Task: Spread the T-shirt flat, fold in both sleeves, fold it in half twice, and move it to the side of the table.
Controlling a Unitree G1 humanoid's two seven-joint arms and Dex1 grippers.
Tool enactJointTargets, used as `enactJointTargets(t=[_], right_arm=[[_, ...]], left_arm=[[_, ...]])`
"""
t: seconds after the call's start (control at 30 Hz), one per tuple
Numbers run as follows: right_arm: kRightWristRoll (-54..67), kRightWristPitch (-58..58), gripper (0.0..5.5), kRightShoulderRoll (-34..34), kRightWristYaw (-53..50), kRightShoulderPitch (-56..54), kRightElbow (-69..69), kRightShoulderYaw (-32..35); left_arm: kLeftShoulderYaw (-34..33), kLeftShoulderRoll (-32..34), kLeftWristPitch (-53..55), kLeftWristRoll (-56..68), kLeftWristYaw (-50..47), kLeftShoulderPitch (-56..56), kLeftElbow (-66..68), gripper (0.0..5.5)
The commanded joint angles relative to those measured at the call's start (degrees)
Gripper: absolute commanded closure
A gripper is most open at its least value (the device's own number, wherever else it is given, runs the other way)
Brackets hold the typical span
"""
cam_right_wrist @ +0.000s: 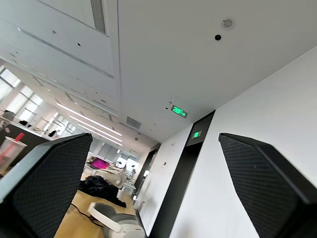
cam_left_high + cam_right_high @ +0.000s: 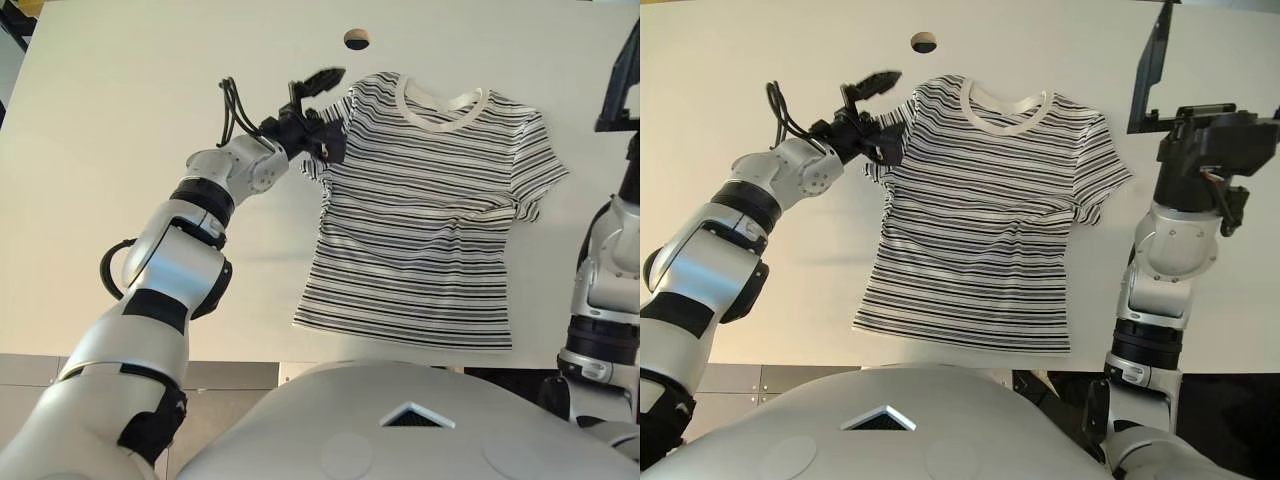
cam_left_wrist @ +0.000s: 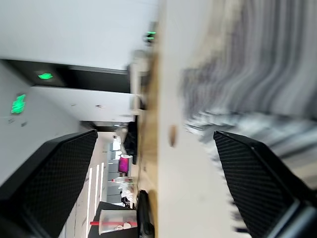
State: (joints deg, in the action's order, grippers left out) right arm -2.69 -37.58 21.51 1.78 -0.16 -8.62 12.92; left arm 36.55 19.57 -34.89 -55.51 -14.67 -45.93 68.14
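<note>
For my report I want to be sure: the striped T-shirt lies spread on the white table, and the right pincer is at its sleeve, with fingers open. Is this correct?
Wrong arm. It is the left pincer that is at the sleeve, as the left eye view shows. The striped T-shirt does lie spread on the white table, and the fingers are open.

No words or numbers can be read. Two small green lit signs glow by a dark doorway, but their marks are too tiny to tell
</note>
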Motion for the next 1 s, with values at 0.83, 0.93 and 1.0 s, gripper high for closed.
enactJointTargets(t=[0.83, 0.93, 1.0], right_arm=[[-13.57, -1.88, 0.78, 17.1, 27.34, 18.46, -1.12, -19.79], [-15.62, -1.25, 0.78, 21.66, 29.84, 23.44, -2.54, -18.8], [-16.88, -0.39, 0.78, 24.6, 31.29, 25.88, -3.45, -17.64]], left_arm=[[-7.23, 18.32, 13.07, 9.52, 3.67, 21.68, -32.92, 1.13], [-11.25, 17.61, 15.87, 10.75, 2.46, 24.18, -39.48, 1.13], [-13.87, 17.77, 17.61, 11.56, 2.44, 26.54, -44.75, 1.13]])
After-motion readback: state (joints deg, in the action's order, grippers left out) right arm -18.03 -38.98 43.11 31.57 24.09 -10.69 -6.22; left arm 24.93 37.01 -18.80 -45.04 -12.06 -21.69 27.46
